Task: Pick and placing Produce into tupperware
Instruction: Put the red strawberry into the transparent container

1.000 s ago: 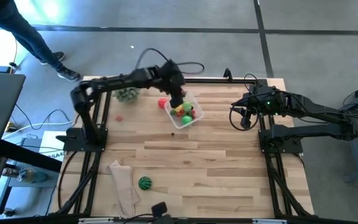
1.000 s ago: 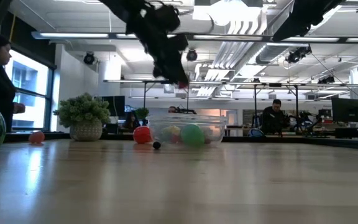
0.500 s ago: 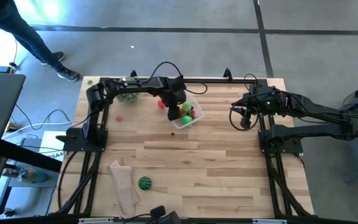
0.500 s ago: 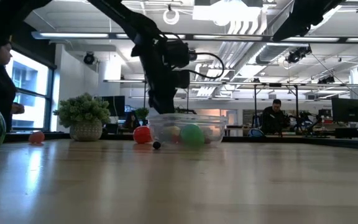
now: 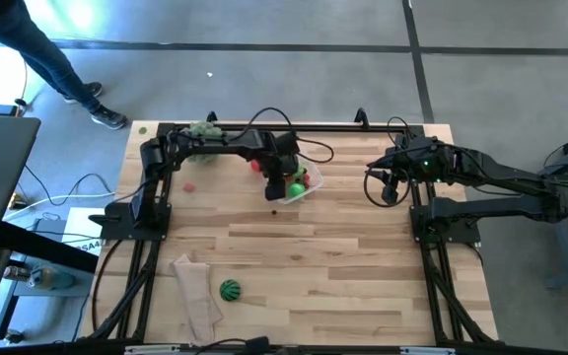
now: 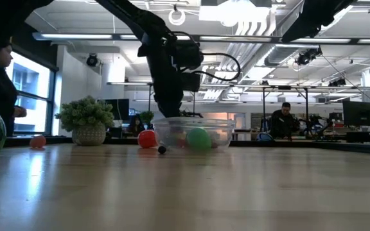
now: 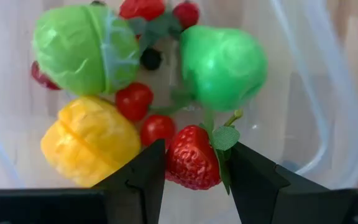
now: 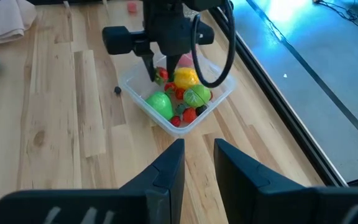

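Fingers (image 7: 143, 171) of the left gripper (image 7: 193, 167) are clamped on a strawberry (image 7: 193, 158) over the part-filled tupperware (image 5: 313, 186), while the watermelon (image 5: 229, 290) near the surface's near-left corner is left unpicked.

The tupperware (image 5: 309, 189), a clear square tub with rounded corners, sits upright on the far middle of the counter. Inside it lie a yellow pepper (image 7: 91, 140), a pale green cabbage-like piece (image 7: 84, 48), a bright green pear (image 7: 223, 66) and small red tomatoes (image 7: 134, 101). A red strawberry (image 7: 193, 157) with a green leaf is pinched between the left tool (image 7: 194, 163) fingers just above that pile. Outside, a tiny dark berry (image 6: 162, 150) lies just beside the tub, a red fruit (image 6: 147, 138) at its far left, another small red piece (image 5: 189, 185) farther left, and the striped green watermelon ball (image 5: 229, 290) near the front left.
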You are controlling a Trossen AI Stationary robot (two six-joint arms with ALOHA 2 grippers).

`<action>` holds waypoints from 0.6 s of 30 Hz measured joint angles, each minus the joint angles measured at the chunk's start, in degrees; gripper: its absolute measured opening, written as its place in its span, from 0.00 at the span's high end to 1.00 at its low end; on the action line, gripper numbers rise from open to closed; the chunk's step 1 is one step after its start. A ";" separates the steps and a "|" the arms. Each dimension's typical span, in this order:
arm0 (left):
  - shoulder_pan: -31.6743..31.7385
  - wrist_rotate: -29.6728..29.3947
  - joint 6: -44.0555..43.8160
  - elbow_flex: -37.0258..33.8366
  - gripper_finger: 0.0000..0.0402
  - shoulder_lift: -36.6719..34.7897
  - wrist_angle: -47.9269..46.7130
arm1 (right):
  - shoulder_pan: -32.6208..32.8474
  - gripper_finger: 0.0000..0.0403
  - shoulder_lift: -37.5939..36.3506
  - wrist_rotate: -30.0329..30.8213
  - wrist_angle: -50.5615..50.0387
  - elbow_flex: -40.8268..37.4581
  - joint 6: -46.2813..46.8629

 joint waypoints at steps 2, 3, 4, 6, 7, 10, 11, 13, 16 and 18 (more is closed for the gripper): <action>-0.18 0.03 0.07 -0.02 0.65 0.00 -0.14 | 0.00 0.81 0.02 0.00 0.00 0.00 0.00; -0.10 -0.01 0.10 -0.02 0.65 0.00 -0.19 | 0.00 0.81 0.02 0.00 0.00 0.00 0.00; -0.12 0.02 0.10 0.00 0.65 0.00 -0.31 | 0.00 0.81 0.00 0.00 0.00 0.00 0.00; -0.17 0.09 0.10 -0.02 0.65 0.00 -0.58 | 0.00 0.81 0.02 -0.02 0.00 0.00 0.00; -0.18 0.05 0.10 -0.02 0.65 0.00 -0.42 | 0.00 0.81 0.02 -0.01 0.00 0.00 0.00; -0.24 -0.59 0.05 -0.02 0.65 0.00 0.04 | 0.00 0.81 0.00 -0.01 0.00 0.00 -0.01; -0.22 -0.59 -0.06 -0.02 0.64 0.00 0.04 | 0.00 0.81 0.00 0.00 0.00 0.00 0.00; -0.17 -0.71 -0.08 -0.02 0.64 0.00 0.04 | 0.00 0.81 0.02 0.00 0.00 0.00 0.00; -0.17 -0.72 -0.10 -0.02 0.64 0.00 0.07 | 0.00 0.81 0.01 -0.01 0.00 0.00 0.00; -0.17 -0.72 -0.10 -0.02 0.64 0.00 0.16 | 0.00 0.81 0.01 0.00 0.00 0.00 0.00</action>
